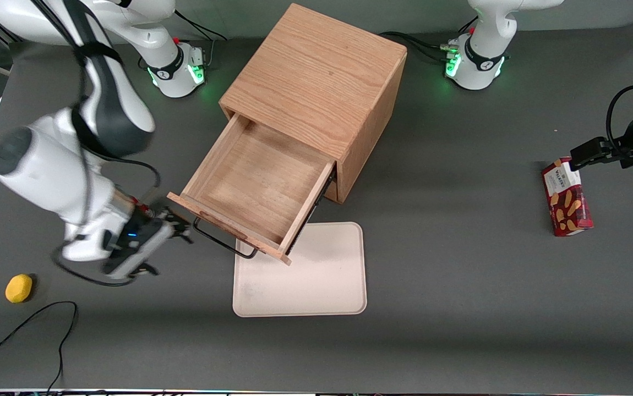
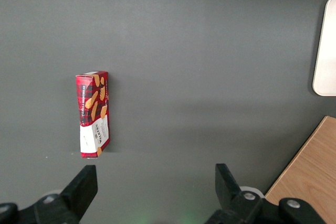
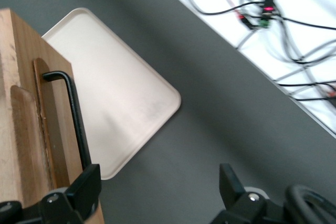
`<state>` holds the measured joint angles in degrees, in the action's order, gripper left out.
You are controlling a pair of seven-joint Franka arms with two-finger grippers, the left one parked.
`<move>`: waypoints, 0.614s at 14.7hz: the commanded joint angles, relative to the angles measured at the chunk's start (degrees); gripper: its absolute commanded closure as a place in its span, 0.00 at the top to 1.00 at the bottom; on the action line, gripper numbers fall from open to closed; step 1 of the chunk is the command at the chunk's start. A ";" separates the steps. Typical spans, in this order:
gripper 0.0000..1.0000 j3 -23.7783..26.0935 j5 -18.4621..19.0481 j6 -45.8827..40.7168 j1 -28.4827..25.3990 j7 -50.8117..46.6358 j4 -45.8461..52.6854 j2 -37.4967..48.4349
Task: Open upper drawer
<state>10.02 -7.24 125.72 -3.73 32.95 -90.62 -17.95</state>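
Note:
The oak cabinet (image 1: 316,82) stands mid-table. Its upper drawer (image 1: 256,181) is pulled far out toward the front camera and its wooden inside is bare. The thin black bar handle (image 1: 225,242) runs along the drawer front; it also shows in the right wrist view (image 3: 76,119). My gripper (image 1: 176,225) is open and holds nothing. It hangs just off the handle's end nearest the working arm's end of the table. In the right wrist view the gripper (image 3: 157,182) has one finger (image 3: 86,184) close beside the handle, with only grey table between the jaws. The lower drawer is hidden under the open one.
A cream tray (image 1: 316,275) lies on the table, partly under the open drawer front, and shows in the right wrist view (image 3: 121,87). A yellow fruit (image 1: 18,288) and a black cable (image 1: 30,324) lie toward the working arm's end. A red biscuit box (image 1: 566,197) lies toward the parked arm's end.

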 commanded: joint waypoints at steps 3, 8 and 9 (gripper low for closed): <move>1.00 -4.46 -9.46 -9.32 2.14 -1.39 -1.05 6.34; 1.00 -10.28 -2.47 -27.43 3.81 -29.13 -1.93 14.08; 1.00 -10.37 1.31 -29.81 3.64 -32.65 -2.10 15.39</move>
<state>-0.45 -11.48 99.27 0.76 9.44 -90.72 -6.05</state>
